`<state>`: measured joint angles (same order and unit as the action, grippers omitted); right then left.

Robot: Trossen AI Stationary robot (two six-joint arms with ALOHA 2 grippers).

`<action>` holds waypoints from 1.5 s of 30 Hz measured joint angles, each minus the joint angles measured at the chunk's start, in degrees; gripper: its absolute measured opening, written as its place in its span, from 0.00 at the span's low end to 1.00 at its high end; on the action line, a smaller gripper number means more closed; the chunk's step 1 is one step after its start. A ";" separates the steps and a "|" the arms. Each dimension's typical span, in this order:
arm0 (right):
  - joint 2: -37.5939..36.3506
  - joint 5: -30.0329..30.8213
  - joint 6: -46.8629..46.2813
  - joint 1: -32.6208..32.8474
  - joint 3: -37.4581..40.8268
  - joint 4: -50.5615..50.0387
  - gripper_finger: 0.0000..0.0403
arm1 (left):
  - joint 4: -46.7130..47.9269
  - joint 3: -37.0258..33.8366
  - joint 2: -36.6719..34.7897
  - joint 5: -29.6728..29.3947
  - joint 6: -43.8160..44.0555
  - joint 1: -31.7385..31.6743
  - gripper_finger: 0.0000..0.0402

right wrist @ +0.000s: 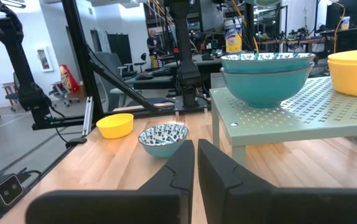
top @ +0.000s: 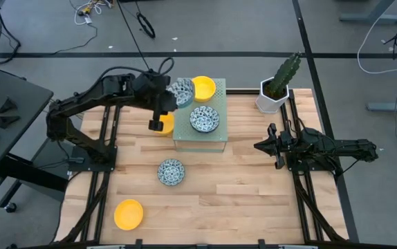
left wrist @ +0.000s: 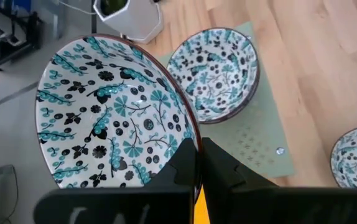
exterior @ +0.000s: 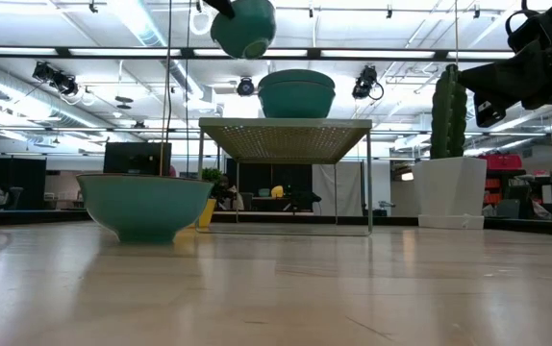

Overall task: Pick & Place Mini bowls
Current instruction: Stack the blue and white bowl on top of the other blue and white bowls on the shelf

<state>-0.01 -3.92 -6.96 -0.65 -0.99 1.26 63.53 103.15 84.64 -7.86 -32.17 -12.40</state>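
My left gripper [top: 169, 97] is shut on a blue-patterned mini bowl [left wrist: 104, 112], held in the air over the far left corner of the pale green platform [top: 216, 138]. On the platform stand two stacked yellow mini bowls [top: 203, 88] and two stacked patterned mini bowls [right wrist: 265, 71]. A yellow mini bowl [top: 162, 126] sits on the table left of the platform, partly under my left arm. A patterned mini bowl [top: 171, 171] and a yellow one [top: 128, 214] rest nearer the front. My right gripper [right wrist: 195, 162] is shut on nothing at the table's right side. My left gripper pinches the patterned bowl's rim [left wrist: 193, 138], one finger [left wrist: 181, 165] on the inner side and one on the outer wall. The bowl is lifted clear and tilted, its opening turned partly sideways [exterior: 244, 24].
A white hexagonal pot with a cactus [top: 276, 93] stands at the table's far right, beside the platform. The platform's legs [exterior: 370, 183] leave a gap beneath it. Bare wood lies at the front middle and front right.
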 joint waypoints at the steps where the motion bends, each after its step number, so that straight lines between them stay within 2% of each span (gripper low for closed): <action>1: 0.00 0.01 -0.02 0.00 0.00 0.00 0.07 | 0.02 0.32 0.41 -0.08 0.19 0.03 0.03; 4: 0.00 0.01 -0.02 0.01 0.00 0.00 0.07 | 2.04 3.15 2.41 -0.24 1.49 0.09 0.03; 14: 0.00 0.00 0.00 -0.01 0.00 0.00 0.07 | 5.33 18.75 10.99 -0.45 1.49 0.15 0.03; 20: 0.00 0.01 -0.01 0.01 0.00 0.00 0.07 | 6.85 24.05 14.65 -0.46 1.43 0.61 0.03; 27: 0.00 0.02 0.00 0.01 0.00 0.00 0.07 | 8.48 25.27 16.83 -0.76 -1.57 4.38 0.03; 33: 0.00 0.01 -0.02 0.01 0.00 0.00 0.07 | 10.21 25.27 17.87 -4.74 -2.24 8.25 0.03; 45: 0.00 0.02 -0.01 0.00 0.00 0.00 0.07 | 12.27 25.26 22.32 -6.33 -3.61 9.19 0.03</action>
<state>-0.01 -3.90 -6.98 -0.65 -0.99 1.26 75.80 128.41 106.96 -14.18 -35.78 -3.21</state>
